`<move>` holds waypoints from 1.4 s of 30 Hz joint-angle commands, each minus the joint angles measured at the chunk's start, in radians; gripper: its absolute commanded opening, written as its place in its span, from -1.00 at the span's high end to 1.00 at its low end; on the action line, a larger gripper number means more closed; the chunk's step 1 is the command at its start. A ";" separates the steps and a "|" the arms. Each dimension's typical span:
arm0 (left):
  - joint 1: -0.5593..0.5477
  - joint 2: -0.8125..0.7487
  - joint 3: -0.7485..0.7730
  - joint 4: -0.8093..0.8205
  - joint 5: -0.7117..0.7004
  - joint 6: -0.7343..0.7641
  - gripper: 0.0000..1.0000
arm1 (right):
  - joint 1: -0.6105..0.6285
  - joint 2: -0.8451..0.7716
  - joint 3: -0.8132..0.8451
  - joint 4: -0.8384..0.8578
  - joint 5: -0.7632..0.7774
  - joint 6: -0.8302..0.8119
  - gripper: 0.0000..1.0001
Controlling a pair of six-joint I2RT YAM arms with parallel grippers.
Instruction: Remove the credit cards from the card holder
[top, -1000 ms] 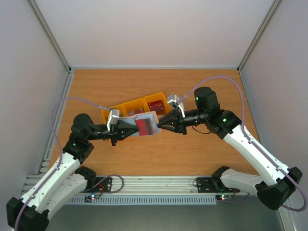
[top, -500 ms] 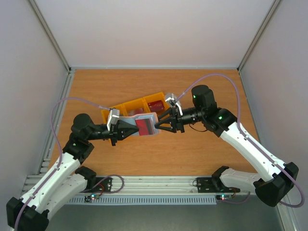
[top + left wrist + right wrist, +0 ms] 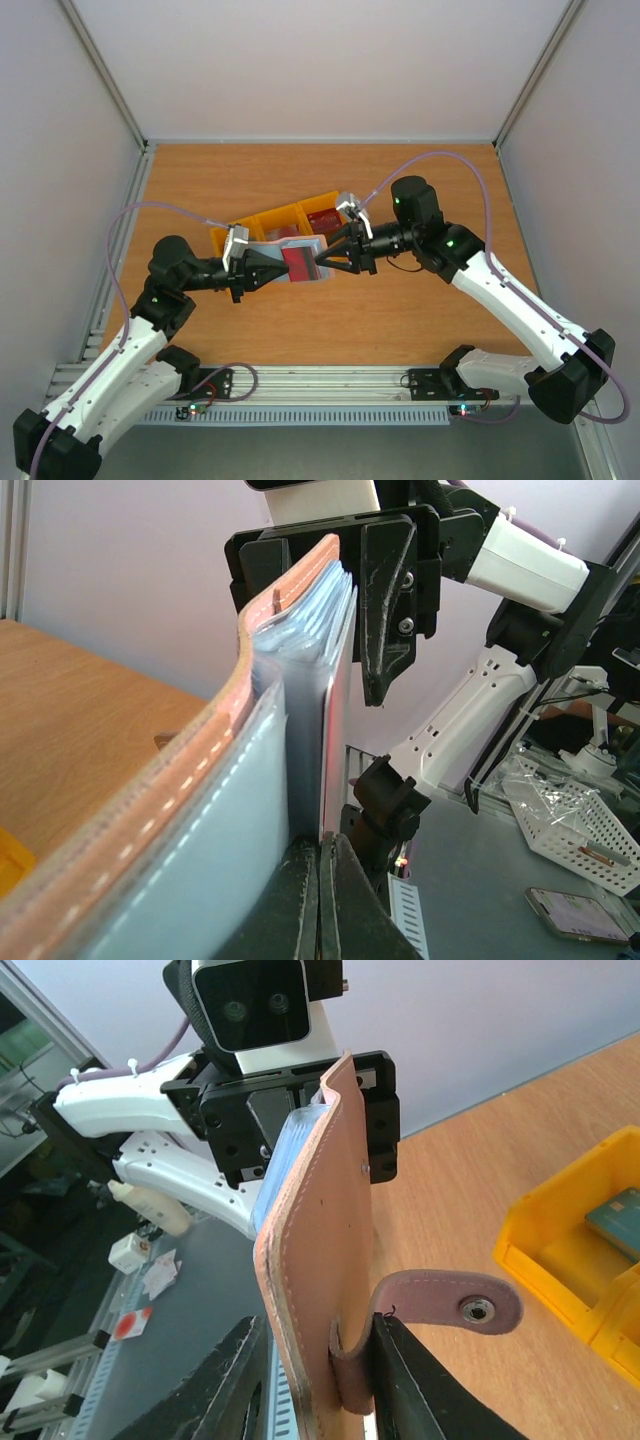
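Card holder [image 3: 320, 1240] sits lifted off the table [image 3: 420, 320] between the 2 arms, just near of the yellow tray [image 3: 530, 1250], standing on edge with its taupe-brown outside facing the right wrist camera and its pale blue-grey pockets facing the other way. The left gripper [image 3: 270, 270] pinches the edge of a red-faced card: in the left wrist view its 2 fingers meet tight on the card's thin edge at the bottom of the picture. The red-faced card [image 3: 302, 263] shows in the holder's pocket from above; from the left wrist only its thin edge can be seen among the blue-grey layers. The right gripper [image 3: 328, 262] meets the holder's right end, with 1 finger on each side of it. In the right wrist view the brown cover and its snap strap [image 3: 440, 1308] stand between those 2 fingers, the strap folded out to the right and lying against 1 finger. Whether these fingers press on the holder or only straddle it cannot be told. A dark red card [image 3: 322, 217] lies in the tray's right compartment, and a teal card [image 3: 615, 1222] lies in a tray compartment seen from the right wrist, though which one is unclear.
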 commanded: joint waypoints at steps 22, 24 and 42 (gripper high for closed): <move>-0.001 0.002 0.010 0.034 0.005 -0.002 1.00 | -0.058 -0.084 0.012 -0.112 0.014 -0.100 0.98; -0.001 0.001 0.011 0.031 0.005 -0.002 1.00 | -0.061 -0.087 0.013 -0.119 0.014 -0.106 0.98; -0.005 0.005 -0.004 0.107 0.019 -0.009 0.97 | -0.060 -0.061 0.018 -0.080 -0.044 -0.075 0.98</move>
